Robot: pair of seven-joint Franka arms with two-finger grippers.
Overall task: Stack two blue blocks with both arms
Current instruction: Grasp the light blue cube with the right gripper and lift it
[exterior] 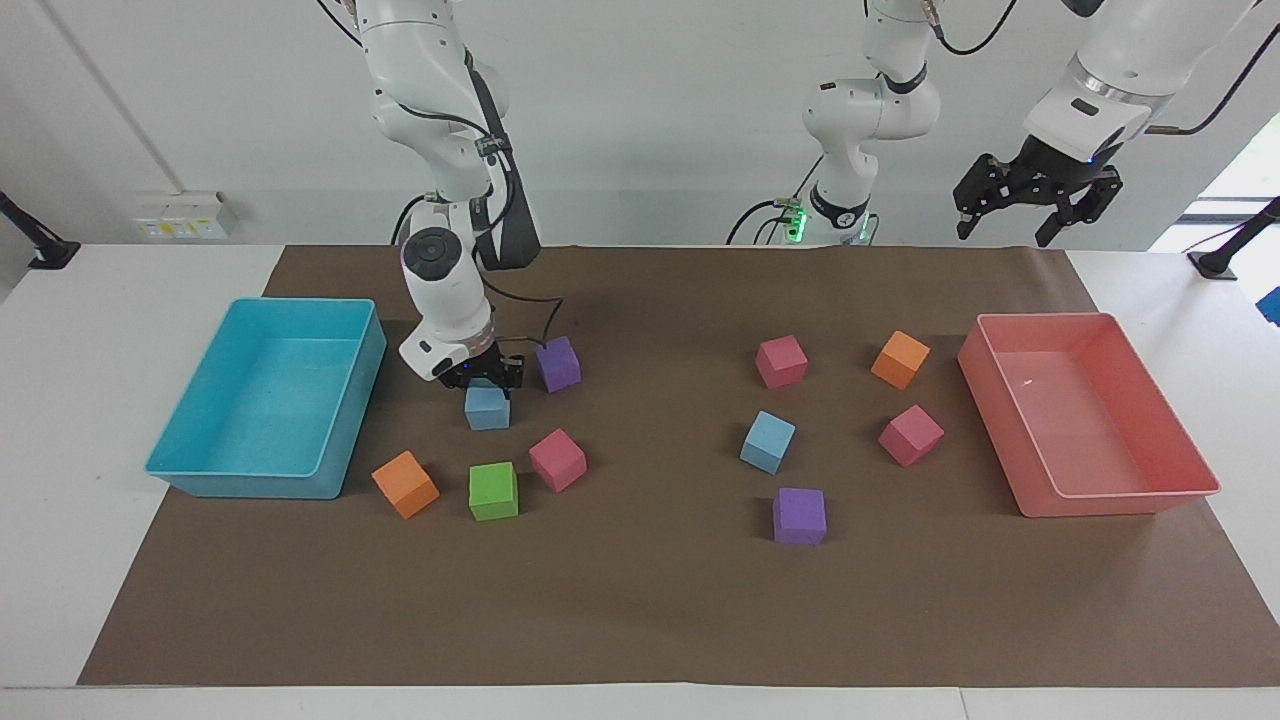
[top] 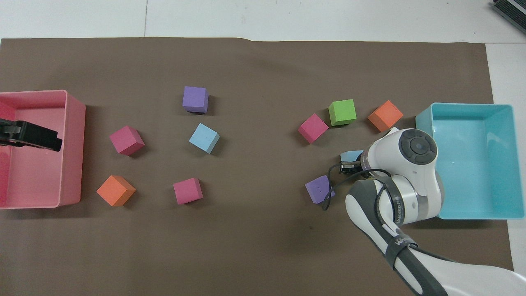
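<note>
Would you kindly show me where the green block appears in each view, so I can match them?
Facing view: green block low and left of centre, between the orange and pink blocks.
Overhead view: green block upper right, between the same two.
Shared landmark: turquoise tray, at the right arm's end.
</note>
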